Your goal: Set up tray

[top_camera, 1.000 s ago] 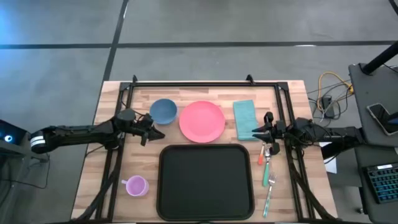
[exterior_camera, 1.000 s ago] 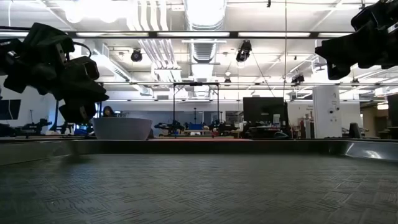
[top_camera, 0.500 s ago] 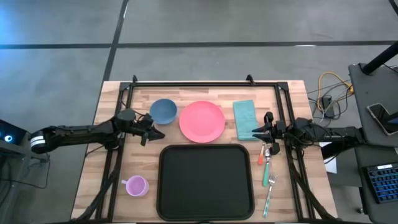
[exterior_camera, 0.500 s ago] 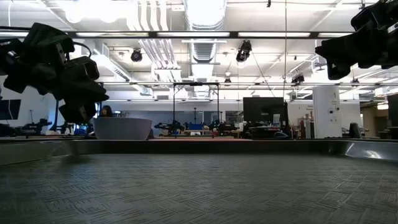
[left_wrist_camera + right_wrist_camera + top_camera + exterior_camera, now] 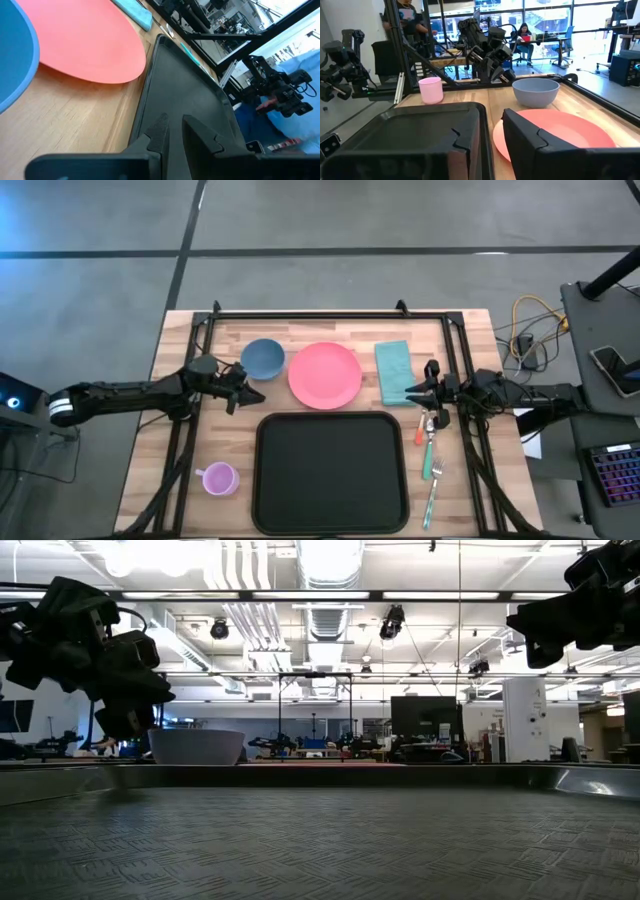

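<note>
The black tray [image 5: 332,471] lies flat on the near half of the table [image 5: 180,350], dead centre, and nothing is on it yet. Just beyond it sits the pink plate [image 5: 325,374], with the blue bowl [image 5: 263,358] to one side and the folded teal napkin [image 5: 394,371] to the other; the pink cup [image 5: 218,478] stands by the tray's left edge, and a fork [image 5: 435,478] lies among other cutlery off the right edge. The left claw [image 5: 248,394] hovers just beside the bowl and near the tray's far left corner, its fingers [image 5: 161,131] drawn close with a narrow gap and nothing between them. The right claw [image 5: 422,394] hangs by the napkin's near corner, above the top of the cutlery, fingers [image 5: 540,150] apart with a clear gap, and it holds nothing. Here's the danger, to my eye: both arms reach toward the same middle strip, so if they go for the plate together they could clash. The left one sits so tight to the bowl that a careless swing may knock it. And the plate lies flat and thin, so a shallow pinch on its rim may slip or just push it along.
</note>
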Motion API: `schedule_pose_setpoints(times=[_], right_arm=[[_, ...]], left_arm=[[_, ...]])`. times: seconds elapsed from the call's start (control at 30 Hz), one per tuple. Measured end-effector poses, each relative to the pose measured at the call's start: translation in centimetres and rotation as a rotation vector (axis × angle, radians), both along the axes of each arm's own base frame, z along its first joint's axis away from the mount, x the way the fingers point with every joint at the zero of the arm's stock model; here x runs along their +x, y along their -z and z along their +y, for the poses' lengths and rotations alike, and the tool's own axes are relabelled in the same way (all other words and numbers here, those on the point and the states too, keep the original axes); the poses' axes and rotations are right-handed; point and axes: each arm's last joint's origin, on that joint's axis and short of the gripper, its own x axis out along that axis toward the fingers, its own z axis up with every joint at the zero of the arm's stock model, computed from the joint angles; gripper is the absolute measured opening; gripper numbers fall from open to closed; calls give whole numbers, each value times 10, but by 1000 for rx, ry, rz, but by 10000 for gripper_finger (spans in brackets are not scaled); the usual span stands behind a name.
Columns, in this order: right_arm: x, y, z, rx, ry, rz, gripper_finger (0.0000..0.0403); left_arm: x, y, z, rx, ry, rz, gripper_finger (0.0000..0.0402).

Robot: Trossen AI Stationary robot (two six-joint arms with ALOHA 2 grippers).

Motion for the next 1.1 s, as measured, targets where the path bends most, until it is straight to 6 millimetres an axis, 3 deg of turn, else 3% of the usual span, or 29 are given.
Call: schedule_pose_setpoints(times=[0.1, 0.27, 0.4, 0.6, 0.67, 0.9, 1.1], right_arm=[[0, -1, -3, 112, 94, -11, 70], [0, -3, -3, 609, 51, -40, 70], [1, -2, -3, 858, 38, -33, 76], [1, 0, -3, 883, 51, -25, 72], [1, -2, -3, 977, 55, -51, 68], [-1, -14, -10, 1148, 162, -292, 65], [6, -2, -9, 1267, 220, -182, 73]], left_arm=[[0, 0, 0, 0, 1, 0, 33], [0, 0, 0, 0, 0, 1, 33], [0, 0, 0, 0, 0, 0, 33], [0, 0, 0, 0, 0, 0, 33], [0, 0, 0, 0, 0, 0, 33], [0, 0, 0, 0, 0, 0, 33], [0, 0, 0, 0, 0, 0, 33]])
